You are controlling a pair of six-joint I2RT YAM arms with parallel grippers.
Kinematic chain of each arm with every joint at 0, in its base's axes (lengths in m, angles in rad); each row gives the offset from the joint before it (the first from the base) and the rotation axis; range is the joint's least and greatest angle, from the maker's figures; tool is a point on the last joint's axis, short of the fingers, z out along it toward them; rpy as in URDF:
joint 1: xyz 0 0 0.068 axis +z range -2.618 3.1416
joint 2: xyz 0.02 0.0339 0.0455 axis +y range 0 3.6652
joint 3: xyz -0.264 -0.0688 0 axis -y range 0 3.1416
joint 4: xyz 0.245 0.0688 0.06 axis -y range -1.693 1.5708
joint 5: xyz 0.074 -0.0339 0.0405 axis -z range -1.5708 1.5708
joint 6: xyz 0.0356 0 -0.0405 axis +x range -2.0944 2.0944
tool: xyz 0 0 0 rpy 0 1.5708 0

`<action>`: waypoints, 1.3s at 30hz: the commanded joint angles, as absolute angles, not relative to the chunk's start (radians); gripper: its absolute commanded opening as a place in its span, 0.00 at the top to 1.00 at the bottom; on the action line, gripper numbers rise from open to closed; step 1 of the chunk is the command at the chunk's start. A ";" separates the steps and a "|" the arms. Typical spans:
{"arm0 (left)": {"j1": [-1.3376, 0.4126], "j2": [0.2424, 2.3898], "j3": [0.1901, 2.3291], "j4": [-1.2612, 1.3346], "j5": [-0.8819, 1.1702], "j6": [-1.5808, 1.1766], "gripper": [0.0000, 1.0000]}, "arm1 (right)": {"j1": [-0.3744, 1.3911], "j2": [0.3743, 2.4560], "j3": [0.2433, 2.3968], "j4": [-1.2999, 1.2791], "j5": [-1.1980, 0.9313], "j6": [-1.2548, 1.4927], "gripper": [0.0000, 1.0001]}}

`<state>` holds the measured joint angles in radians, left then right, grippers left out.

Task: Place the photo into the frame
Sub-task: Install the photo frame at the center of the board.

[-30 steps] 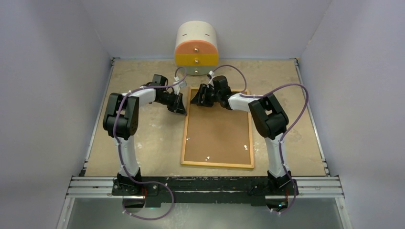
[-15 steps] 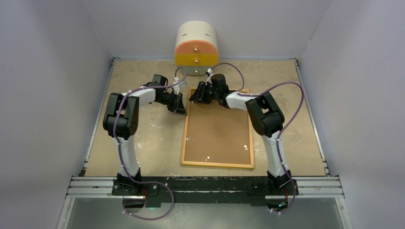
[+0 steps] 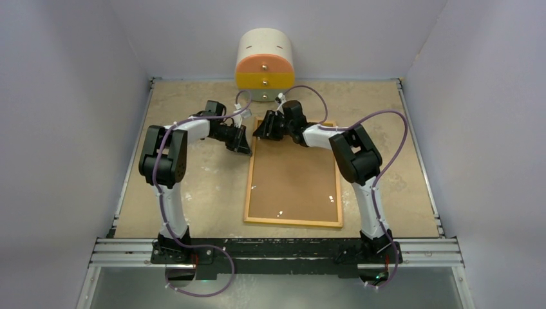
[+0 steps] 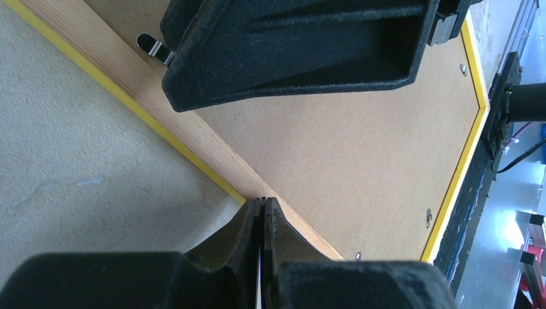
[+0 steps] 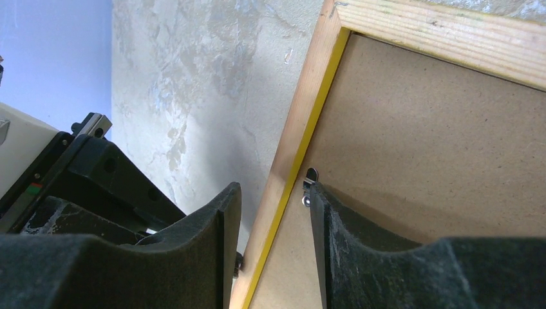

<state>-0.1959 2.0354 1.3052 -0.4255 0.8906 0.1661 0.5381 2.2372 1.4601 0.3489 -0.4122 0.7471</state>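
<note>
The frame (image 3: pixel 293 223) lies face down on the table, wood back up, with a thin yellow lip and the brown backing board (image 3: pixel 293 180) inside it. The photo is out of view. My left gripper (image 3: pixel 243 147) is shut, its tips (image 4: pixel 263 201) resting on the frame's left rail (image 4: pixel 212 151). My right gripper (image 3: pixel 263 132) is open at the far left corner and straddles that rail (image 5: pixel 290 154). One of its fingers stands outside the frame, the other over the board against a small metal clip (image 5: pixel 310 177).
A rounded cream drawer unit (image 3: pixel 265 67) with orange and yellow fronts stands at the back, just beyond the frame. More metal clips (image 4: pixel 429 215) sit along the board's edges. Grey walls close in the table on three sides.
My right gripper has shifted slightly left at the frame's far left corner and narrowed its jaws a little. The left gripper and the frame have stayed still.
</note>
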 commanded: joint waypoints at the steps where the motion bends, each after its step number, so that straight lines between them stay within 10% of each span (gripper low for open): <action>1: -0.198 2.061 1.311 -0.400 0.910 0.178 1.00 | 0.557 2.253 1.468 0.363 -0.444 0.764 0.54; 39: -0.193 2.031 1.319 -0.452 0.900 0.238 1.00 | 0.573 2.332 1.561 0.329 -0.596 0.825 0.56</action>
<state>-0.1909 2.0392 1.3052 -0.4408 0.9020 0.1791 0.5373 2.2913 1.5013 0.3855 -0.4850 0.8330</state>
